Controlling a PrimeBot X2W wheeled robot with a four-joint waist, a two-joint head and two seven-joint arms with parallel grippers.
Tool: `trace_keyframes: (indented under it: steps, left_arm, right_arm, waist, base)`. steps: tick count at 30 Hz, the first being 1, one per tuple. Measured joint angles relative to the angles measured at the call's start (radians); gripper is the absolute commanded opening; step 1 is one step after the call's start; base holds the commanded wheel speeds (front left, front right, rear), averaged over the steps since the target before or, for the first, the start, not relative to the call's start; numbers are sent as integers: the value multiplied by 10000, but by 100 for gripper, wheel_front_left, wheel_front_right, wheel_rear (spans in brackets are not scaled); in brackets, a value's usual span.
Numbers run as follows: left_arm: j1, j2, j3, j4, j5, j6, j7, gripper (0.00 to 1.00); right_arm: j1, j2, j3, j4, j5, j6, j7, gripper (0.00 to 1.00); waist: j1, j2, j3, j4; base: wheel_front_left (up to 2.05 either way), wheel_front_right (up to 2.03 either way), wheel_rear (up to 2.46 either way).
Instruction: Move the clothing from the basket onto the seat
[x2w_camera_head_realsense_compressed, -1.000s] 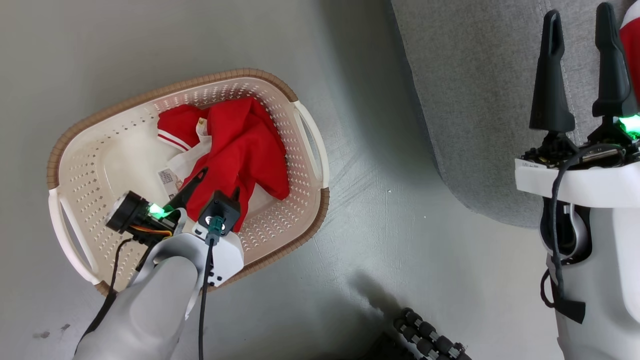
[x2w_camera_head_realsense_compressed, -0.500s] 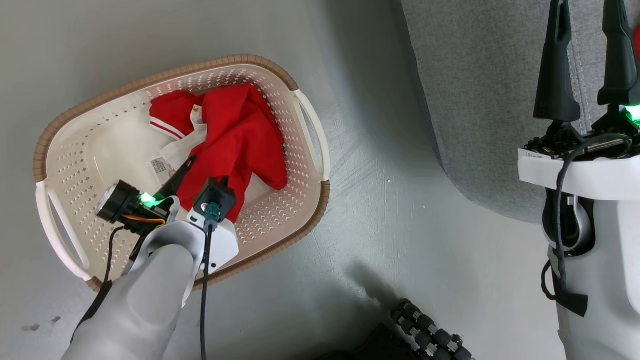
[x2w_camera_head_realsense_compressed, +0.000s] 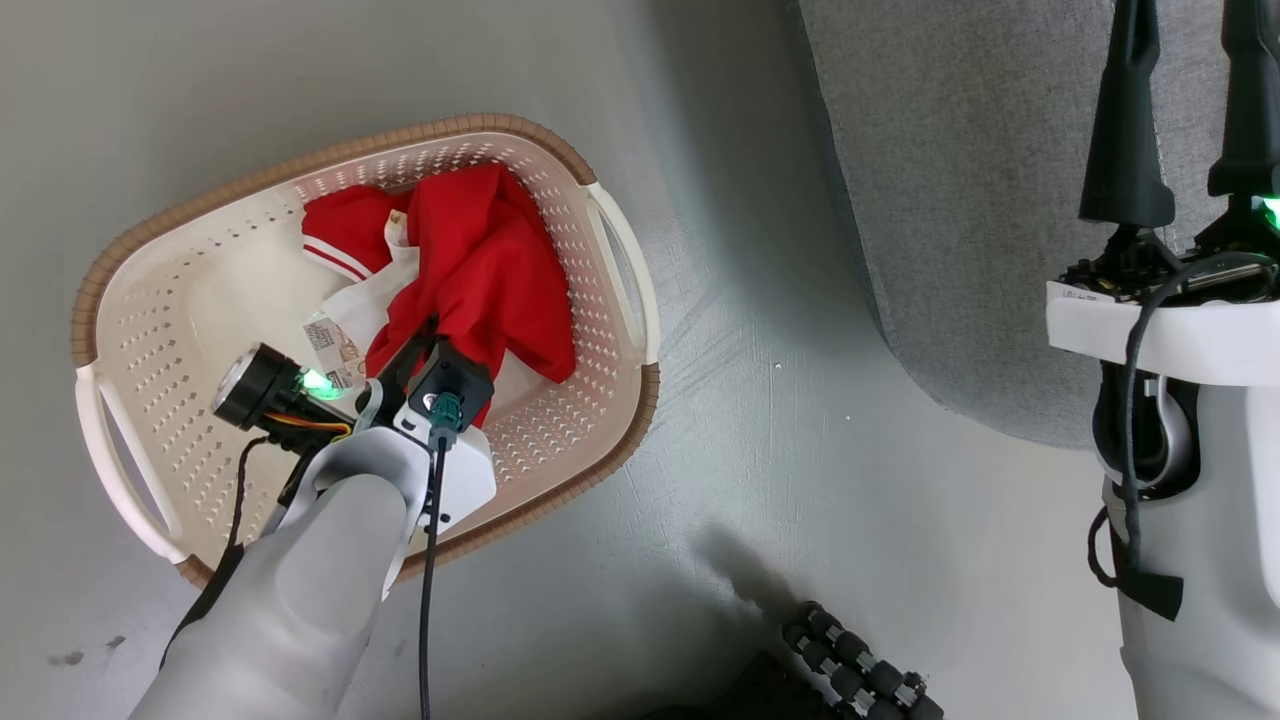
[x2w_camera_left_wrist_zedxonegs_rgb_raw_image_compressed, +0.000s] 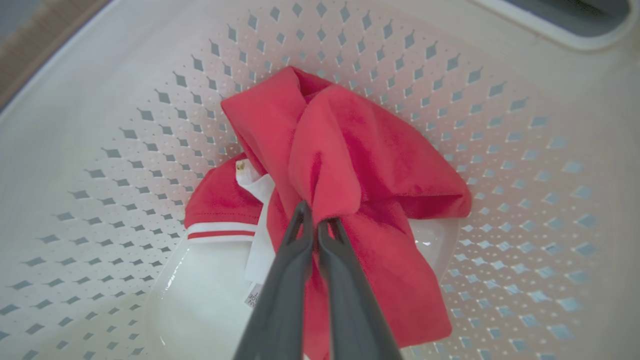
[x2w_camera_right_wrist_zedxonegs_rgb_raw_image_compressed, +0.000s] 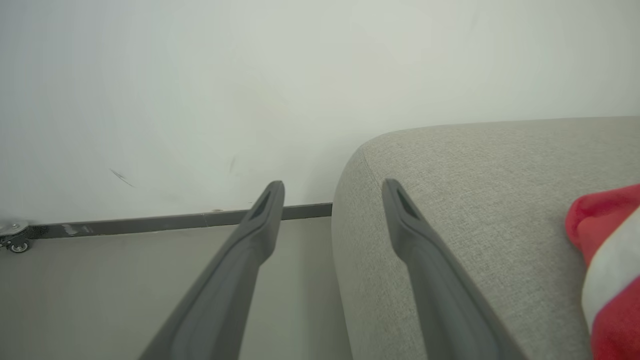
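Pinching the clothing, left fingers hide its fold; right fingers gape, tips cropped.

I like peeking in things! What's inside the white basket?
Red clothing with white trim lies in the basket, pinched by the left claw. A paper label peeks out; what's under the clothing is hidden.

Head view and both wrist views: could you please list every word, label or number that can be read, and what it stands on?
No text here can be read.
paper label on the floor of the basket: print too small to read.
sewn label on the clothing: dark letters, blurred.
white tag on the right wrist: dark marks, too small to read.
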Motion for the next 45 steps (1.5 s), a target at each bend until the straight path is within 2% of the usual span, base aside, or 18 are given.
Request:
trace_keyframes:
  steps: [17, 35, 45]
  left_arm:
    - [-362, -136, 314, -1114, -295, 178, -351, 0]
    - [41, -155, 301, -3871, -546, 353, -405, 0]
    - [146, 267, 222, -5235, -558, 259, -407, 0]
  right_arm:
    - [-217, -8, 88, 184, -169, 0, -2, 100]
    - [-256, -637, 464, 953, -627, 0, -12, 100]
    - [-182, -986, 715, 1392, -685, 0, -12, 100]
  waist:
    - [0, 0, -619, 396]
    - [-1, 0, -1932, 1184]
    - [0, 0, -2931, 1650]
  base:
    - [0, 0, 0]
    - [0, 0, 0]
    - [0, 0, 0]
